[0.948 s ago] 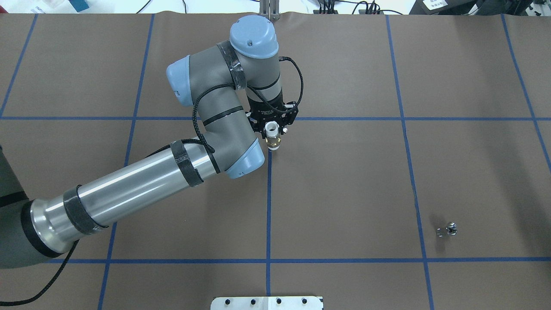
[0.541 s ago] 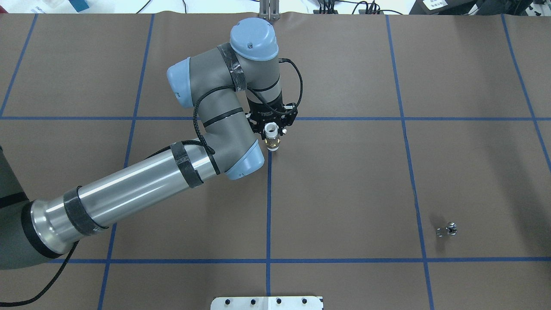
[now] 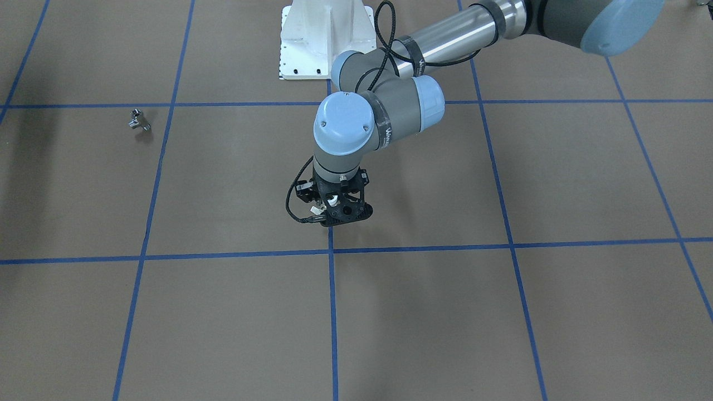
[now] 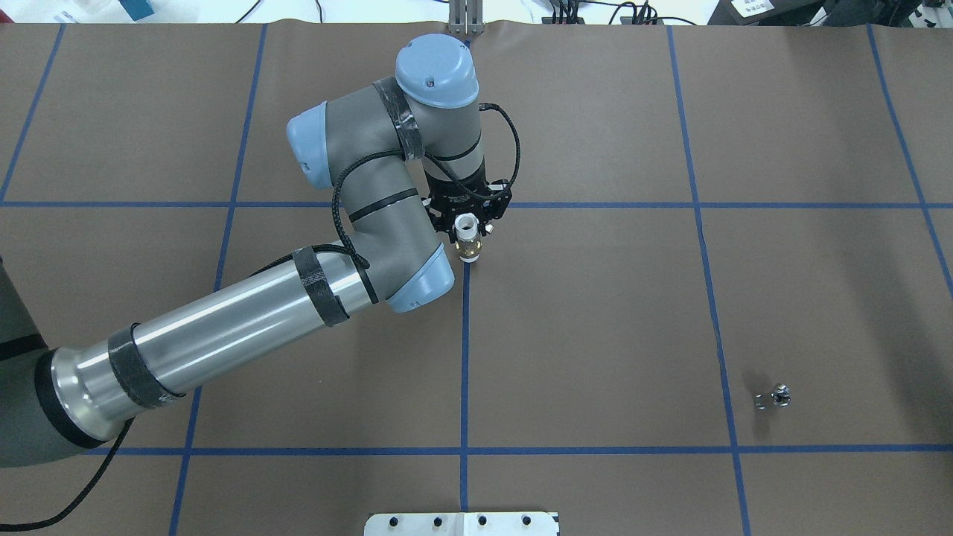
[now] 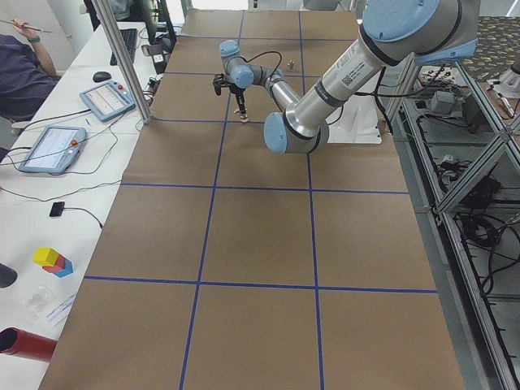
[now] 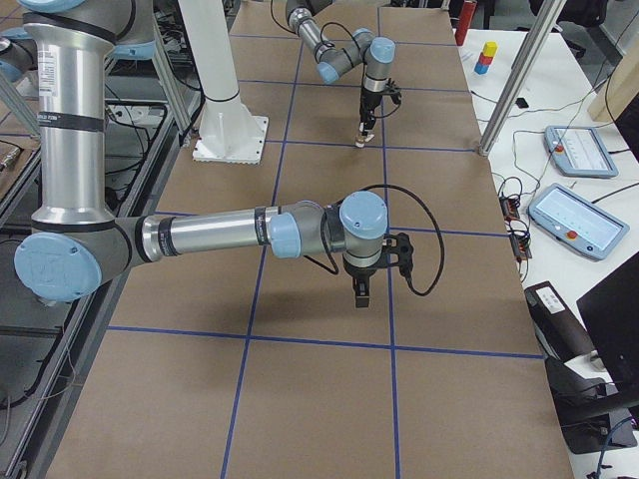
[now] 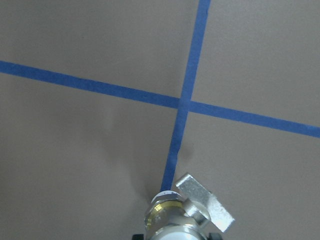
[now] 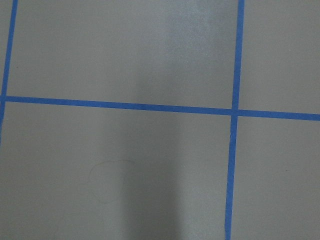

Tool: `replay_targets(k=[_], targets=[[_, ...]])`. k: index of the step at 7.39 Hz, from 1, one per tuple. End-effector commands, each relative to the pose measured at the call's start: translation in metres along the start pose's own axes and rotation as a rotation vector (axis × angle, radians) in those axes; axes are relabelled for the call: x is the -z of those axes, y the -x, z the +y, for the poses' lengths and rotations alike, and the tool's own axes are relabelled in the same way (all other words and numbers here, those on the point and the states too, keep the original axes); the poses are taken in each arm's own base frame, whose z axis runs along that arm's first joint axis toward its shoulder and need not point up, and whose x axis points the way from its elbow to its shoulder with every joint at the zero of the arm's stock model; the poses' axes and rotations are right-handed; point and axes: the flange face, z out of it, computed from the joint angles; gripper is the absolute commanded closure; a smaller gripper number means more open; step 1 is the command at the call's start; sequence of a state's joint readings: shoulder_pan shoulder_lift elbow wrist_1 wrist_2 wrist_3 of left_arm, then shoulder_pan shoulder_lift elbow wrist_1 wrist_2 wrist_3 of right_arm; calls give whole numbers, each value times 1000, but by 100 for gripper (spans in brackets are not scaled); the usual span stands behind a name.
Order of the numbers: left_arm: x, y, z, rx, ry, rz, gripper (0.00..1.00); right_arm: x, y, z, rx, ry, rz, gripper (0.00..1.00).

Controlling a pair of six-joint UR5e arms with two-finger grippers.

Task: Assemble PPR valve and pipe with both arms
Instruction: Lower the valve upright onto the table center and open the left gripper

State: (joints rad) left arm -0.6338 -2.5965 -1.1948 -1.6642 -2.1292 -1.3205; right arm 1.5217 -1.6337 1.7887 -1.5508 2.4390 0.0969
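Brown mat — blue grid (fitting apart)

And the PPR valve sits in the left tool near the middle of the worktop, right over a tape line and just on the robot's side of the crossing. Over to the small metal fitting: it lies on the worktop well apart, off to the robot's right and nearer its base.
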Motion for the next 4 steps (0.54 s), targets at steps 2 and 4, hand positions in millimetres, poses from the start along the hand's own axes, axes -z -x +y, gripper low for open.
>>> replay_targets(k=[2, 4], targets=[[-11, -4, 10, -12, -17, -9, 100, -1, -1, 0, -1, 1, 0, 0], [-11, -3, 10, -6, -19, -10, 87, -1, -1, -1, -2, 2, 2, 0]])
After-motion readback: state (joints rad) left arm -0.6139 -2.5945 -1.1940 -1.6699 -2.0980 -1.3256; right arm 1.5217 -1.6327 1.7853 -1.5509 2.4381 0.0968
